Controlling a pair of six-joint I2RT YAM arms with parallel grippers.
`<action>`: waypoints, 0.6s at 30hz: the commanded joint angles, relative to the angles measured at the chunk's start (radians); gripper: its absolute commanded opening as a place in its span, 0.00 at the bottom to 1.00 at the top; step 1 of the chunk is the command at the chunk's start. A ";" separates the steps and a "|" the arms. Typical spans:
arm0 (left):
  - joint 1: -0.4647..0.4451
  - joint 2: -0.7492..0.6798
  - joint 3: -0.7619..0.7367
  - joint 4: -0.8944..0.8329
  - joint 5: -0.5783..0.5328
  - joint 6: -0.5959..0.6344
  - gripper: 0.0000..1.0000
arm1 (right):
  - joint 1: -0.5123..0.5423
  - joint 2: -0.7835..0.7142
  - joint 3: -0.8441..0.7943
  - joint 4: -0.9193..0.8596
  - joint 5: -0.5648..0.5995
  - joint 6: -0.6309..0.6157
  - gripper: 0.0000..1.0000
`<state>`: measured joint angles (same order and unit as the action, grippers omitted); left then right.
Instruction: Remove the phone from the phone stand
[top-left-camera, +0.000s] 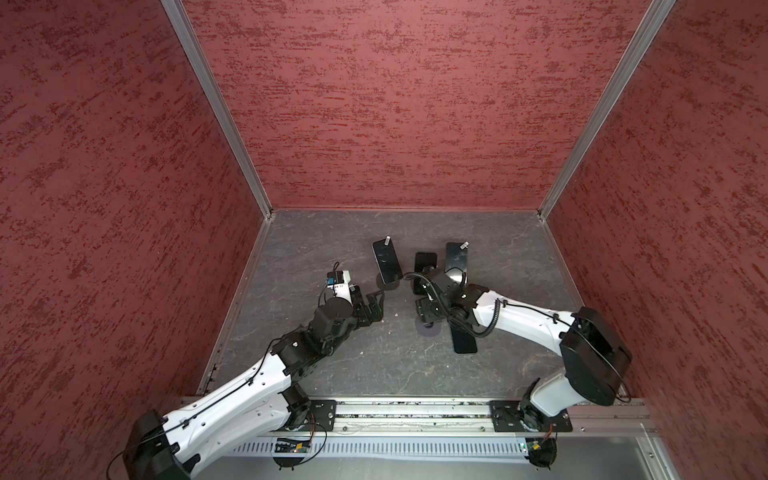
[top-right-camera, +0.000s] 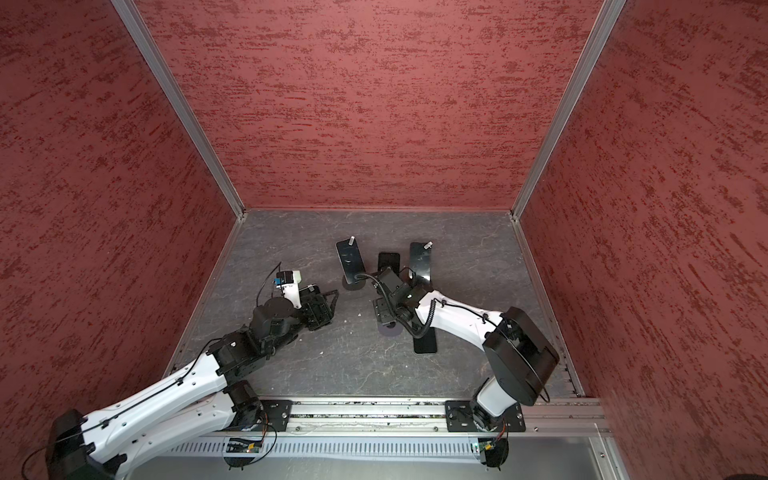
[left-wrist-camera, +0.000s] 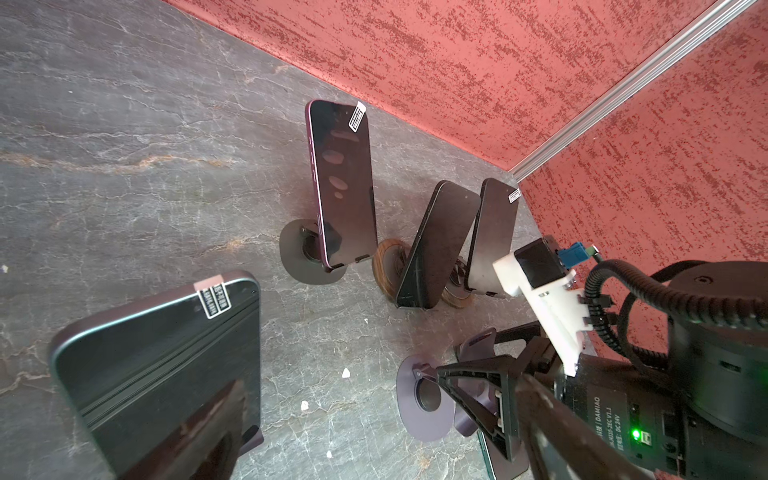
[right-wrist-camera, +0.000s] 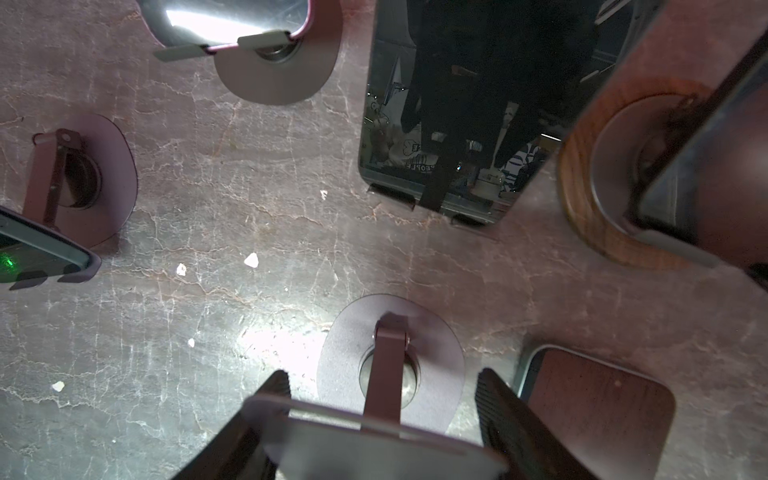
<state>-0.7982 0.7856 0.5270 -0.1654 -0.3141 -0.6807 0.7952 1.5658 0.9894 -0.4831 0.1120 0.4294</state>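
Straddling the empty holder plate of the purple round-base stand (right-wrist-camera: 345, 332), right claw (right-wrist-camera: 382, 376) sits directly above it, partly closed across the short axis, long axis running up the tilt toward the wrist; pads (right-wrist-camera: 498, 424) look on both edges, firm pinch I cannot tell. Left claw (top-left-camera: 376, 305) gaping, empty, well apart

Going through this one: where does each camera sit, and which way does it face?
Top views: high in front, looking down into the booth; left arm and right arm show.
Left wrist: low, facing propped phones across the table; right gripper shows.
Right wrist: looking down at the table; own fingers flank an empty stand.
Shared: both wrist views show that stand.
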 joint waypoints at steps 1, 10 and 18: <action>0.008 -0.014 -0.013 -0.006 -0.002 -0.006 0.99 | 0.006 0.001 0.027 0.012 0.015 0.007 0.68; 0.010 -0.017 -0.023 -0.007 0.002 -0.013 0.99 | 0.007 -0.001 0.035 -0.007 0.034 0.030 0.76; 0.011 -0.025 -0.029 -0.003 0.003 -0.016 1.00 | 0.012 0.003 0.050 -0.050 0.089 0.071 0.72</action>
<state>-0.7956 0.7719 0.5076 -0.1654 -0.3138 -0.6899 0.7979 1.5658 1.0092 -0.5060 0.1566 0.4702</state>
